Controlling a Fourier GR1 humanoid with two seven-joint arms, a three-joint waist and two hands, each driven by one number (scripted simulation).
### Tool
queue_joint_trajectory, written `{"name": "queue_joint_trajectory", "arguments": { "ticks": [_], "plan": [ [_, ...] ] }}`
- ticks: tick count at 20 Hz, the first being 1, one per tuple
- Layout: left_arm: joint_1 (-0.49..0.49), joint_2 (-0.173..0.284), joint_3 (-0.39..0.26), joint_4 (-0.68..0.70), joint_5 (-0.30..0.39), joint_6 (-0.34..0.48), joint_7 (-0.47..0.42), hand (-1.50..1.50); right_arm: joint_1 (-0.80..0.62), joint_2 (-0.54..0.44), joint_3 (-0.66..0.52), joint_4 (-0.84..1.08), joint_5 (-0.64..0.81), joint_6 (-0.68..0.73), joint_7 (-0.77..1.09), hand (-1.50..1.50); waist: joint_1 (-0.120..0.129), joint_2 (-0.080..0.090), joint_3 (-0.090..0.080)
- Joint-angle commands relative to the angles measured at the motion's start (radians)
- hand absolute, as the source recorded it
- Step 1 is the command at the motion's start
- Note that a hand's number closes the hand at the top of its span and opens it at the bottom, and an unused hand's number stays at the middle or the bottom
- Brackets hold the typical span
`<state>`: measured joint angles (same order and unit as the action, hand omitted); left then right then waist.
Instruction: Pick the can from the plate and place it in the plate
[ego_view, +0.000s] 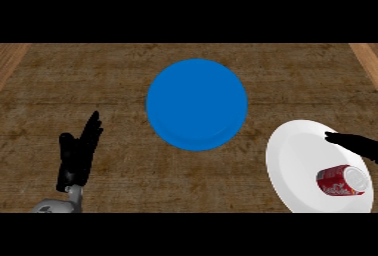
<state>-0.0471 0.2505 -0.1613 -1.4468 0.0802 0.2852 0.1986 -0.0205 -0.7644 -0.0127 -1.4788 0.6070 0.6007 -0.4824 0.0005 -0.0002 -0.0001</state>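
Right hand (358, 144) open, holding nothing, above red cylindrical soda can (341, 181) lying on round white plate (291, 150); lower, wrap fingers across its side.

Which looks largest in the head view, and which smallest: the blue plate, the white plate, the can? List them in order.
1. Blue plate and white plate: these look about alike; the white one is cut off at the view's bottom edge and lies nearer the camera, so I won't rank them.
2. Can: clearly smallest, lying on the white plate.
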Motion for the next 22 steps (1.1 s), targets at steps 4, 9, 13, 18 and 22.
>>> {"name": "queue_joint_trajectory", "arguments": {
  "ticks": [4, 9, 13, 18, 22],
  "plan": [
    [0.009, -0.019, 0.036, -0.007, -0.016, -0.059, 0.009, 0.0, -0.01, 0.063, 0.003, 0.024, 0.063, 0.038, -0.018, -1.5, 0.0, 0.0, 0.0],
    [0.018, -0.051, 0.02, -0.035, -0.072, -0.03, 0.034, 0.0, -0.036, 0.162, 0.068, -0.006, 0.127, 0.015, 0.075, -1.5, 0.002, 0.0, 0.0],
    [0.013, -0.086, 0.029, -0.027, -0.105, -0.026, 0.028, 0.0, 0.025, 0.102, 0.011, 0.031, 0.157, -0.009, -0.061, 1.5, -0.002, -0.001, 0.0],
    [-0.022, -0.081, 0.045, -0.067, -0.109, -0.033, 0.089, 0.0, -0.033, 0.137, 0.045, 0.195, 0.242, -0.181, -0.191, 1.5, 0.002, 0.0, 0.001],
    [0.034, -0.09, 0.061, -0.062, -0.118, -0.058, 0.065, 0.0, -0.005, 0.134, -0.009, 0.051, 0.228, -0.116, -0.146, 1.5, -0.001, -0.001, 0.0]
  ]
}}
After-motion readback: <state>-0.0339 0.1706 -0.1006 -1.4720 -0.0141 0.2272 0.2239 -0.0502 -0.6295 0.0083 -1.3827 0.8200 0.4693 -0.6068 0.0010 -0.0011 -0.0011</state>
